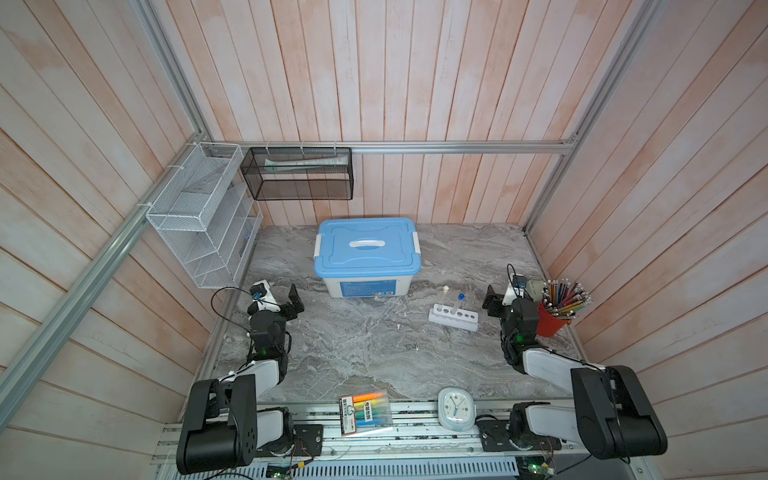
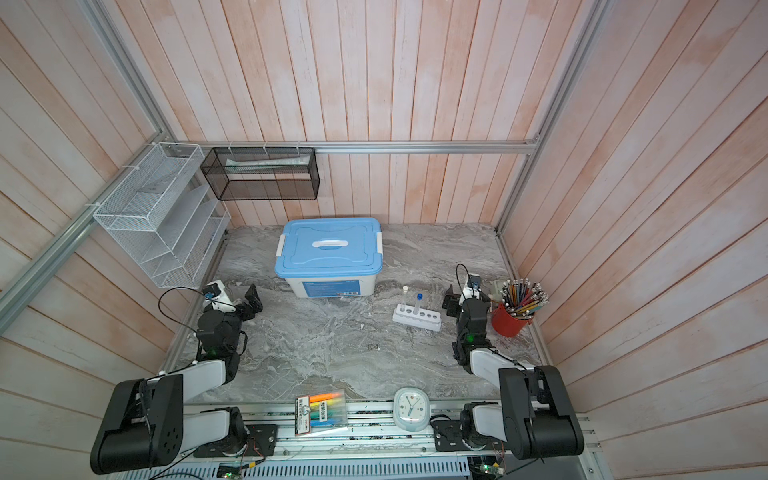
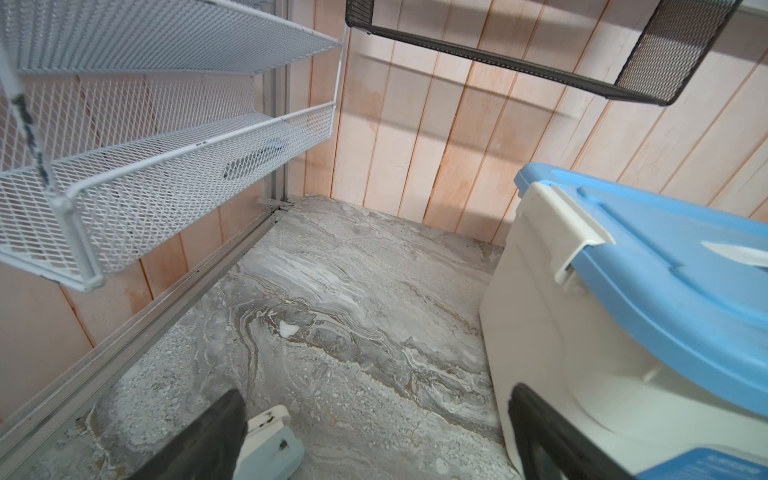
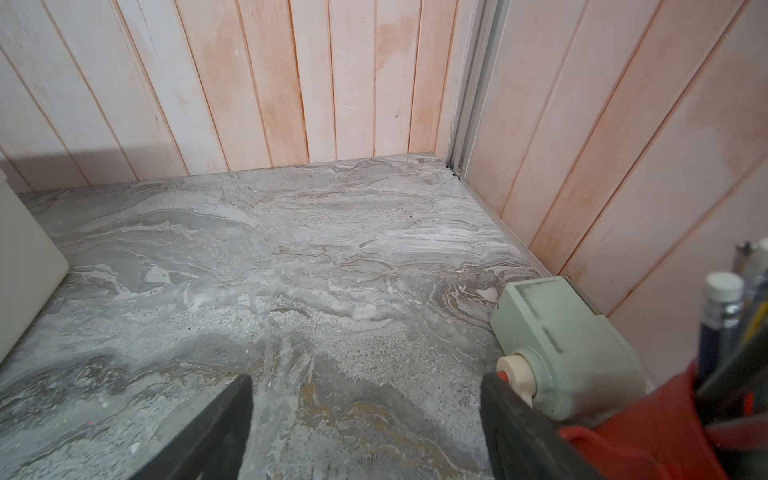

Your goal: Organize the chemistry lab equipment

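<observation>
A white six-hole rack [image 1: 453, 318] [image 2: 417, 318] stands on the marble table, right of the middle, in both top views. Two thin clear tubes stand upright in its left holes: one with a white cap [image 1: 446, 288] [image 2: 405, 287], one with a blue cap [image 1: 461, 296] [image 2: 419, 296]. My right gripper [image 1: 505, 297] [image 4: 368, 386] is open just right of the rack, well above bare marble, holding nothing. My left gripper [image 1: 274, 299] [image 3: 374, 415] is open and empty at the table's left, beside the blue-lidded box.
A white box with a blue lid [image 1: 365, 249] [image 3: 665, 291] sits shut at the back middle. A red cup of pencils [image 1: 552, 320] and a pale green device [image 4: 561, 345] crowd my right gripper. A white mesh shelf [image 1: 199, 216] and black mesh basket [image 1: 299, 174] hang on the walls. A clock [image 1: 456, 408] and marker pack [image 1: 365, 411] lie in front.
</observation>
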You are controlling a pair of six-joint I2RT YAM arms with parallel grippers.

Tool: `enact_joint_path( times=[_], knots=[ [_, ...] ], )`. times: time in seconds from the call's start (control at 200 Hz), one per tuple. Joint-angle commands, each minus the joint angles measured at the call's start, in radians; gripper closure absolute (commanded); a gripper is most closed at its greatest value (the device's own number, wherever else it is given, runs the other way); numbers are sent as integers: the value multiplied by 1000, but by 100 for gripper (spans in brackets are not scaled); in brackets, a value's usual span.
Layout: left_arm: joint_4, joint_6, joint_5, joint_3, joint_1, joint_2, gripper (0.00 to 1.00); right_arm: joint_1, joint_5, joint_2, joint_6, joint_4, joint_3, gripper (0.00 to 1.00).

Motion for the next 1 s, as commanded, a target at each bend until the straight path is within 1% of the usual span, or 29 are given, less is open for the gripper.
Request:
enact_joint_path(
  times=[0.0, 0.08, 0.195, 0.34, 0.46, 0.59, 0.64, 0.67, 0.735, 0.855, 0.995],
  knots=[
    [115, 43, 32, -26, 2, 36, 0, -11, 11, 20, -20, 118, -26, 14],
    [137, 52, 55, -17, 2, 71, 0, -18, -9, 30, -41, 167, -47, 14],
    [106, 72, 104, 21, 2, 119, 0, -42, -32, 56, -47, 254, -76, 14],
    [105, 85, 137, 44, 1, 157, 0, -65, -64, 64, -63, 286, -85, 14],
    [142, 101, 154, 34, -9, 185, 0, -83, -69, 129, -55, 365, -92, 14],
    [240, 104, 156, 23, -23, 256, 0, -91, -96, 198, -56, 411, -81, 13],
    [205, 104, 158, 31, -24, 244, 0, -91, -94, 216, -54, 438, -87, 13],
    [182, 128, 160, 34, -24, 237, 0, -91, -94, 221, -54, 441, -89, 13],
    [200, 131, 167, 34, -24, 245, 0, -91, -100, 232, -57, 444, -86, 13],
    [180, 142, 178, 44, -27, 243, 0, -93, -109, 228, -58, 428, -83, 12],
    [172, 145, 168, 48, -31, 243, 0, -92, -117, 229, -57, 399, -66, 12]
  ],
)
